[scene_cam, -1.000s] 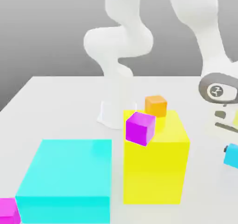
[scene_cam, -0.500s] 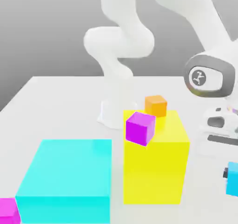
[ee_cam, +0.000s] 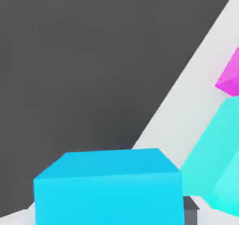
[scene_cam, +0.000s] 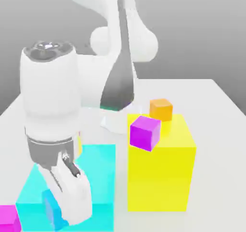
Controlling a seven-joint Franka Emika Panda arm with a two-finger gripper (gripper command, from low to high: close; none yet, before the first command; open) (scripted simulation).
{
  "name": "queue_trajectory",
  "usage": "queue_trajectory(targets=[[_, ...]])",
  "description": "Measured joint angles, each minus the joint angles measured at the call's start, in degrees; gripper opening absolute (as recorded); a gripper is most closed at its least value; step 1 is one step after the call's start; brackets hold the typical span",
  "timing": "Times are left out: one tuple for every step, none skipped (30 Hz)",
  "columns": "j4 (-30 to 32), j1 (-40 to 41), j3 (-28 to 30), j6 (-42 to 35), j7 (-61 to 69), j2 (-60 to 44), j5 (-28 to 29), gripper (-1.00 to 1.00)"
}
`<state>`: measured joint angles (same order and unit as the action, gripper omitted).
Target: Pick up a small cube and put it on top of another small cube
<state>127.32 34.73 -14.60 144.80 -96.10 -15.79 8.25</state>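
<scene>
- End effector (scene_cam: 54, 212) closed on the small cyan cube (scene_cam: 52, 210), held low at the exterior view's left, in front of the big flat cyan block (scene_cam: 98, 178).
- In the hand view, small cyan cube (ee_cam: 107, 186) gripped close under the camera, with a magenta cube (ee_cam: 229, 77) off toward the desk edge beyond the flat block (ee_cam: 219, 158).
- Likely target: the magenta cube (scene_cam: 8, 218) on the desk (scene_cam: 216, 130) at the near left corner, just beside the load.
- Best handled by lifting clear of the flat block's edge, squaring the faces over the target, lowering straight down, releasing only once seated.
- Other small cubes, orange (scene_cam: 161, 109) and a tilted magenta (scene_cam: 144, 132), up by the yellow block (scene_cam: 161, 178), well apart.
- Hard to judge: fingertips hidden behind the wrist housing; corner magenta cube cut off by the frame; gap between load and target unclear.
</scene>
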Motion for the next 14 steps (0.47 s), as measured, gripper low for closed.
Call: queue_trajectory(targets=[[-0.29, 1.49, 1.32, 0.51, 0.08, -1.37, -0.56, -1.0], [-0.87, 2.86, 2.79, 1.71, -0.08, -3.75, -0.8, -1.0], [-1.43, 3.65, 4.11, 3.53, -0.42, -6.6, -0.66, -1.0], [-1.72, 4.05, 4.78, 4.5, -0.61, -8.09, -0.57, 1.0], [-1.72, 4.06, 4.78, 4.5, -0.61, -8.09, -0.57, 1.0], [-1.72, 4.07, 4.78, 4.5, -0.61, -8.08, -0.57, 1.0], [-1.72, 4.08, 4.78, 4.49, -0.61, -8.08, -0.57, 1.0], [-1.72, 4.09, 4.78, 4.49, -0.61, -8.08, -0.57, 1.0], [-1.73, 4.1, 4.78, 4.49, -0.61, -8.08, -0.57, 1.0], [-1.86, 4.27, 5.13, 4.93, -0.74, -8.83, -0.49, 1.0], [-1.9, 4.53, 5.06, 4.15, -0.57, -8.16, -0.77, 1.0], [-1.88, 4.78, 4.84, 2.78, -0.23, -6.79, -1.27, 1.0], [-1.84, 5.14, 4.44, 1.1, 0.13, -5.07, -1.79, 1.0], [-1.79, 5.37, 4.14, -0.74, 0.59, -3.15, -2.46, 1.0]])
